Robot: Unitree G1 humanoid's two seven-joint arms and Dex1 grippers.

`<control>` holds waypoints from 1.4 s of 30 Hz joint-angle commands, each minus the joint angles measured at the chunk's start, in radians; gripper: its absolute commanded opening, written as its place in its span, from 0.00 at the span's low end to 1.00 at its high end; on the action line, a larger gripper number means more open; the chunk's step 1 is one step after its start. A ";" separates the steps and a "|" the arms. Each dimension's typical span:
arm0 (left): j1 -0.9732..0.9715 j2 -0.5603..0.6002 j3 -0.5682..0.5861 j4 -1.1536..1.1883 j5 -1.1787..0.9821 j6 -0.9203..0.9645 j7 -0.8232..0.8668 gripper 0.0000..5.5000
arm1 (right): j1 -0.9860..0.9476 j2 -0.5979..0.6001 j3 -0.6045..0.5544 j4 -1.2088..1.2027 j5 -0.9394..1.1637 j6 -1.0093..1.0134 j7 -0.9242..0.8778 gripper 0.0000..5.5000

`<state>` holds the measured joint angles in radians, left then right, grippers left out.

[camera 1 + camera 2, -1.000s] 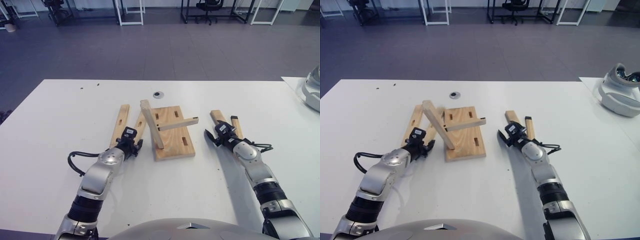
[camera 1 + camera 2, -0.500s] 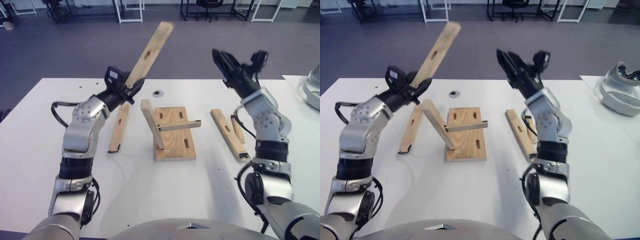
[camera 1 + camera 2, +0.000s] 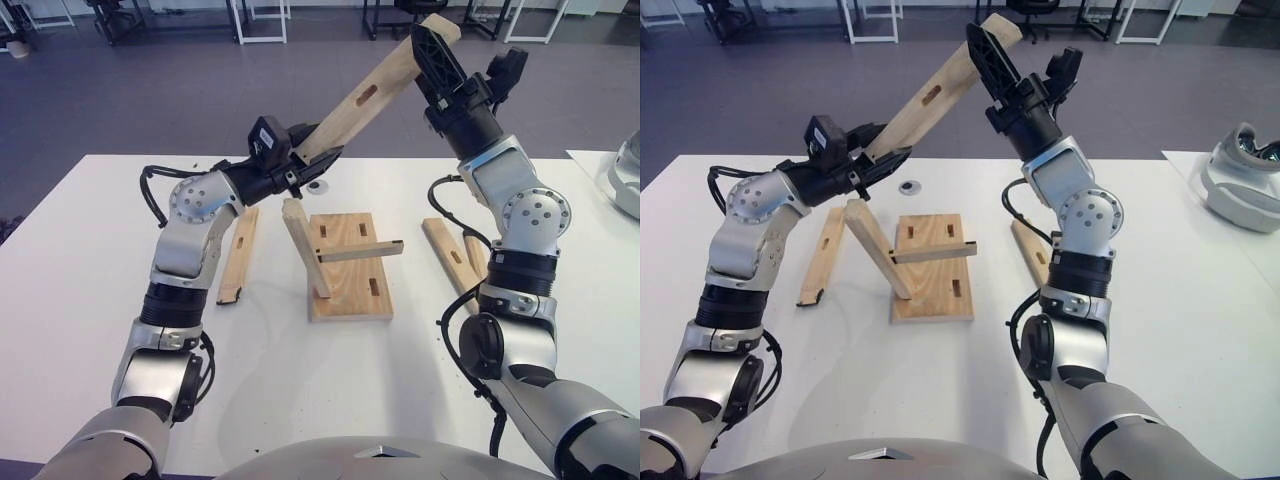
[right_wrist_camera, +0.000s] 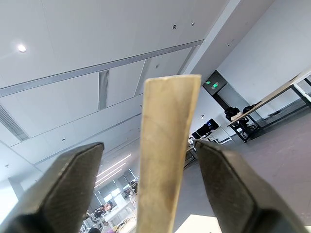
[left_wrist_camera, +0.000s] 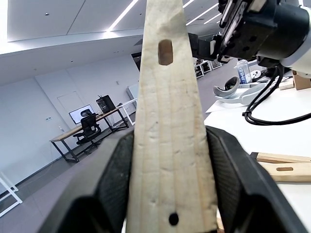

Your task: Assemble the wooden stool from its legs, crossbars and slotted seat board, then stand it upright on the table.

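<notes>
Aloft, the left end effector (image 3: 308, 160) clenches the lower end of a wooden leg (image 3: 368, 95); the right end effector (image 3: 436, 42), fingers spread, straddles its upper end.

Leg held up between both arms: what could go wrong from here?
1. The left gripper clamps only the raised leg's low end, and the right gripper is open around its top, so it could pivot or slip.
2. If dropped, it might knock over the leaning leg and crossbar on the seat board.
</notes>
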<state>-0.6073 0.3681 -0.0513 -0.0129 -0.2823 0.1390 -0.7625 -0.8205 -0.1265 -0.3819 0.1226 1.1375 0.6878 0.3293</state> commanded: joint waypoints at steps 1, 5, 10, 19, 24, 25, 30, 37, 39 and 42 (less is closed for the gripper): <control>0.016 0.022 -0.025 -0.008 0.034 -0.046 -0.026 0.38 | -0.026 0.001 -0.007 0.001 0.018 0.011 -0.023 0.53; 0.012 0.035 -0.034 0.006 0.049 -0.079 -0.038 0.38 | -0.009 -0.013 -0.011 -0.003 0.028 0.042 -0.057 0.39; 0.003 0.040 -0.040 0.018 0.078 -0.098 -0.025 0.38 | 0.011 -0.013 -0.024 -0.011 0.021 0.051 -0.117 0.21; 0.071 0.112 0.087 0.063 0.118 -0.047 0.102 0.72 | 0.427 -0.066 -0.199 -0.267 0.011 -0.012 -0.275 0.18; 0.291 0.093 0.044 -0.091 0.128 0.031 0.144 0.81 | 0.762 -0.002 -0.158 -0.511 0.175 0.075 -0.332 0.18; 0.321 0.075 0.040 -0.113 0.132 0.054 0.171 0.81 | 0.791 0.005 -0.145 -0.533 0.179 0.069 -0.348 0.18; 0.389 0.044 0.052 -0.168 0.146 0.120 0.255 0.81 | 0.844 0.012 -0.084 -0.544 0.060 0.000 -0.397 0.18; 0.394 0.036 0.066 -0.198 0.126 0.154 0.281 0.81 | 0.896 -0.040 -0.029 -0.578 -0.101 -0.069 -0.386 0.18; 0.399 0.034 0.066 -0.204 0.124 0.160 0.281 0.81 | 0.909 -0.053 -0.012 -0.623 -0.094 -0.060 -0.398 0.18; 0.405 0.032 0.068 -0.212 0.124 0.167 0.283 0.81 | 0.908 -0.061 0.001 -0.664 -0.048 -0.037 -0.444 0.18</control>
<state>-0.2098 0.3978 0.0096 -0.2075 -0.1529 0.2897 -0.4911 0.0674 -0.1689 -0.3868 -0.5296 1.0935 0.6106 -0.0563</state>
